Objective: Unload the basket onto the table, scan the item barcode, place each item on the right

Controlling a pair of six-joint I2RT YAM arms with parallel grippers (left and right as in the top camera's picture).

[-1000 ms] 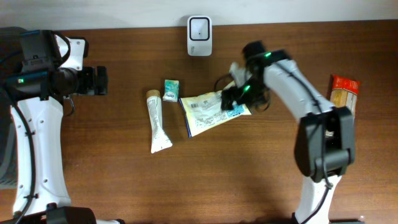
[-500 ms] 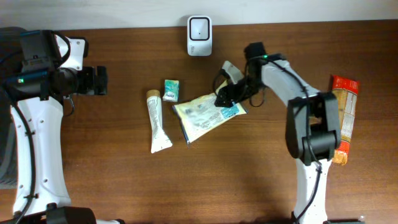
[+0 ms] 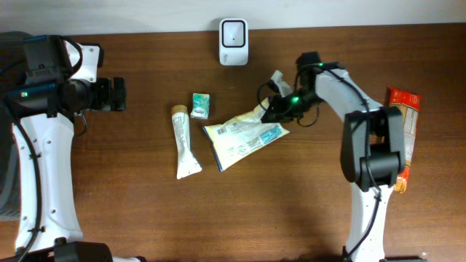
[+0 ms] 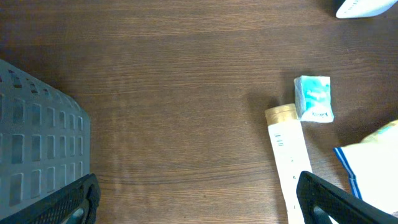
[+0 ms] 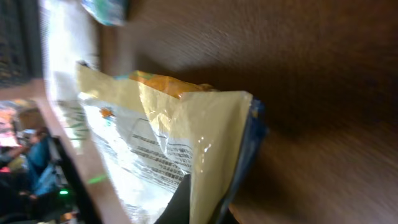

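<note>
Dragged left since a second ago, the packet (image 3: pixel 244 135) lies mid-table, its two-o'clock corner pinched by the right gripper (image 3: pixel 272 110). Next, likely: dragging it right along the table. Left gripper (image 3: pixel 119 94) gapes idle.

The overhead view is bright, even and sharp, lit from above. The bench (image 3: pixel 291 204) shows only short, soft shadows, and the pale wall (image 3: pixel 364 13) at 12 o'clock is nearly washed out. A green lamp (image 3: pixel 293 100) glows on the right arm (image 3: pixel 342 89). The left wrist view is crisp mid-frame, but the left fingers (image 4: pixel 339 199) at 5 and 7 o'clock are dark and soft. The right wrist view is smeared and tilted. Its pouch (image 5: pixel 155 137) carries glare specks, with deep shadow at 3 o'clock and blurred background at 9 o'clock.
</note>
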